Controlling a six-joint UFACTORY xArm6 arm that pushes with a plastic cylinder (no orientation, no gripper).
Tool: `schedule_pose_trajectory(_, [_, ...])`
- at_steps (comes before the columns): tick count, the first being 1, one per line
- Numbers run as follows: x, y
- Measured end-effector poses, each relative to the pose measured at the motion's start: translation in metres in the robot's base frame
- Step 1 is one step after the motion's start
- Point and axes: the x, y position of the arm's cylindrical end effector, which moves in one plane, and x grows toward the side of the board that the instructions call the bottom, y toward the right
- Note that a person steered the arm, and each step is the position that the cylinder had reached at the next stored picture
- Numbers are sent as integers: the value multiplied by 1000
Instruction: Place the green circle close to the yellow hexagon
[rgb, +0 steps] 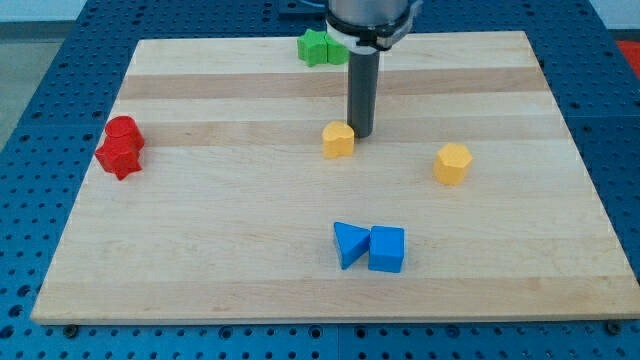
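Note:
Two green blocks sit together at the view's top edge of the board: a star-like one (313, 46) and, to its right, the green circle (336, 54), partly hidden behind the arm. The yellow hexagon (452, 162) lies right of centre. My tip (360, 135) is down on the board, touching or nearly touching the upper right side of a second yellow block (338, 140) with a rounded top. The tip is well below the green blocks and to the left of the yellow hexagon.
Two red blocks (120, 147) sit together near the left edge, one behind the other. A blue triangle (348, 243) and a blue cube (387, 248) touch each other near the bottom centre. The wooden board (200, 280) lies on a blue perforated table.

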Motion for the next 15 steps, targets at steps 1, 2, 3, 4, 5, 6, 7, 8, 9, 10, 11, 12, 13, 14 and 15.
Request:
schedule_pose_trajectory(1, [-12, -10])
schedule_pose_trajectory(2, [8, -54])
schedule_pose_trajectory(3, [27, -57])
schedule_pose_trajectory(4, [20, -56])
schedule_pose_trajectory(5, [11, -61])
schedule_pose_trajectory(6, [11, -62])
schedule_pose_trajectory(7, [-18, -59])
schedule_pose_trajectory(8, [-71, 10])
schedule_pose_trajectory(9, [-139, 91])
schedule_pose_trajectory(10, [-188, 99])
schedule_pose_trajectory(11, [-189, 93])
schedule_pose_trajectory(12, [-188, 40])
schedule_pose_trajectory(13, [-188, 12])
schedule_pose_trajectory(14, [-185, 4])
schedule_pose_trajectory(15, [-156, 4])
